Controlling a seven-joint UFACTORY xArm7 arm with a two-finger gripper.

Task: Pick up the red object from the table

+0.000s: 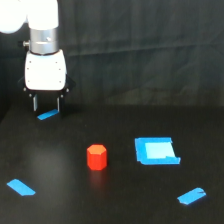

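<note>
The red block (96, 157) stands upright on the black surface (60, 200), near the middle of the exterior view, untouched. A blue square patch (155, 150) lies just to the exterior view's right of it, apart from it. Blue tape strips lie well clear: one at the lower left (21, 187), one at the lower right (191, 196), one at the back (48, 115).

The pincer (46, 104) hangs at the upper left of the view, above the back strip, well apart from the block. Its two fingers point straight down with a visible gap between them; it is parted and holds nothing.

Judgement: the step in hand is the approach; the grasp is not yet begun. To do it well, the arm should carry the pincer across while raised, centre it over the block, and only then descend. The gap looks about matched to the block's width, so centring leaves little margin. Fingers should meet two opposite flat faces, not corners. An off-centre descent risks a fingertip landing on the top face or tipping the block.
</note>
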